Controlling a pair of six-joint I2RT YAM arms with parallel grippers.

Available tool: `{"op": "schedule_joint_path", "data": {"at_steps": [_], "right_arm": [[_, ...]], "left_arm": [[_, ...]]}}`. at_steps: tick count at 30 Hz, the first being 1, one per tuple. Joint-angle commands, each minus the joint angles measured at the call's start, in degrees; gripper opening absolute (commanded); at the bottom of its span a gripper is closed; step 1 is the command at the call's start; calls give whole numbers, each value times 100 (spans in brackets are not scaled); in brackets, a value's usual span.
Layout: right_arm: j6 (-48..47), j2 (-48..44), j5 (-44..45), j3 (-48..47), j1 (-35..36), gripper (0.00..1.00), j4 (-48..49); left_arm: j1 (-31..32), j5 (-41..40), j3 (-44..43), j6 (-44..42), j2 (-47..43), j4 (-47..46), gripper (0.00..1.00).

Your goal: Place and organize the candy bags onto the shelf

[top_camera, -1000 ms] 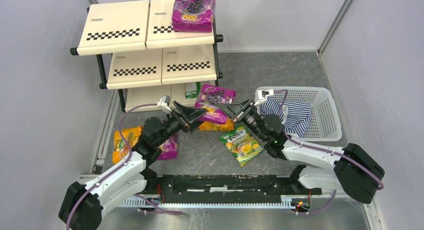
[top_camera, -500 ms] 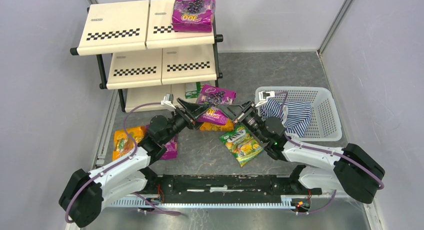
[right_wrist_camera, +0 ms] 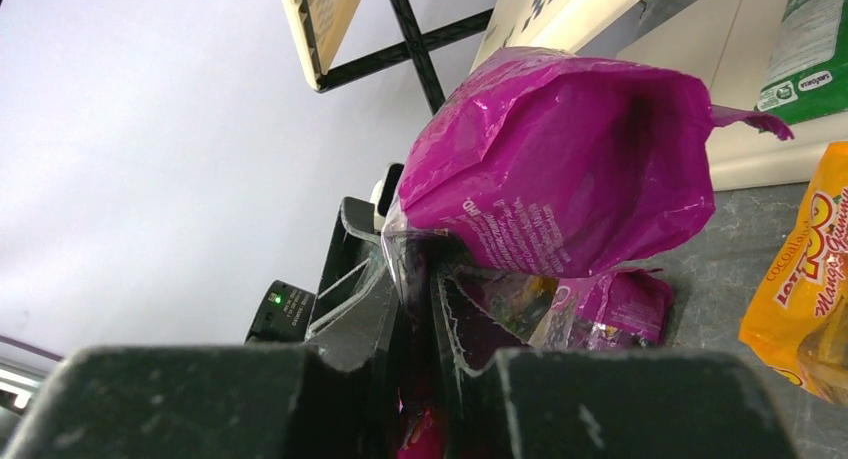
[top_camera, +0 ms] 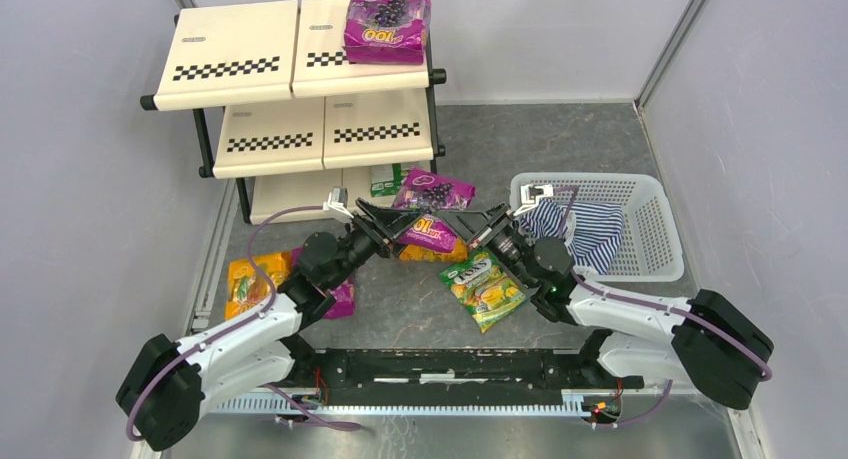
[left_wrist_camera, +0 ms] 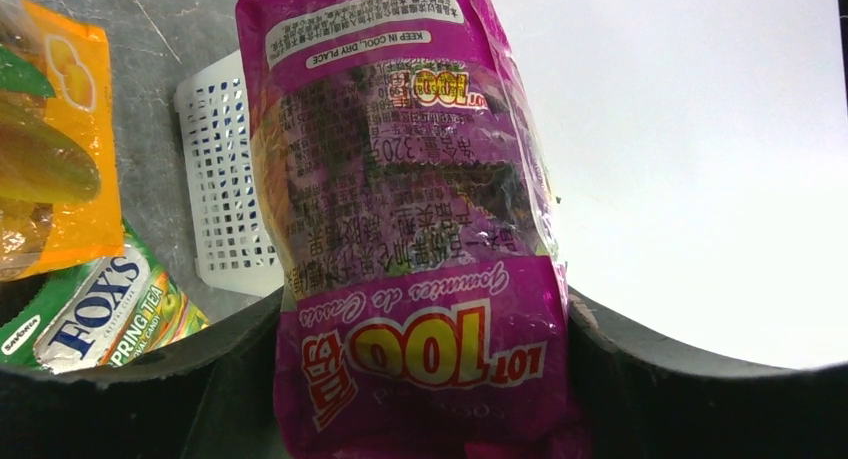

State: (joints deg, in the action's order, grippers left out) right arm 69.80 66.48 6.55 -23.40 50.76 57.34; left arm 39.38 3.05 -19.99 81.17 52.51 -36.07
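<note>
A purple candy bag (top_camera: 432, 192) with a yellow "100" hangs in the air in front of the shelf (top_camera: 230, 69). My right gripper (top_camera: 463, 220) is shut on its edge; the pinch shows in the right wrist view (right_wrist_camera: 415, 279), with the bag (right_wrist_camera: 560, 159) above it. My left gripper (top_camera: 400, 227) is open, with its jaws on either side of the bag's lower end (left_wrist_camera: 420, 359) and touching it. Another purple bag (top_camera: 387, 21) lies on the shelf's top tier. A green bag (top_camera: 383, 179) sits on the bottom tier.
On the floor lie an orange bag (top_camera: 437, 251), a green Fox's bag (top_camera: 483, 289), an orange bag (top_camera: 245, 284) and a purple bag (top_camera: 340, 299) by the left arm. A white mesh basket (top_camera: 655, 199) with a striped cloth (top_camera: 590, 229) stands at the right.
My left gripper has moved right and up to the held purple bag, and its fingers now flank it. The right gripper has held the bag nearly still.
</note>
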Motion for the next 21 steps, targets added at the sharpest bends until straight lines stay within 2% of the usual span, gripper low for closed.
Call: {"op": "schedule_joint_path", "data": {"at_steps": [1, 9, 14, 18, 21], "right_arm": [[153, -332, -123, 16, 62, 12, 728], [168, -348, -353, 83, 67, 23, 541], [111, -345, -498, 72, 68, 33, 458], [8, -395, -538, 81, 63, 44, 360], [-248, -539, -632, 81, 66, 60, 75]], "left_arm": [[-9, -287, -251, 66, -257, -419, 71], [5, -182, -272, -7, -570, -278, 61], [6, -184, -307, -106, -836, -48, 49], [-1, -122, -386, -195, -935, 78, 48], [-1, -103, -406, -206, -1043, 174, 47]]}}
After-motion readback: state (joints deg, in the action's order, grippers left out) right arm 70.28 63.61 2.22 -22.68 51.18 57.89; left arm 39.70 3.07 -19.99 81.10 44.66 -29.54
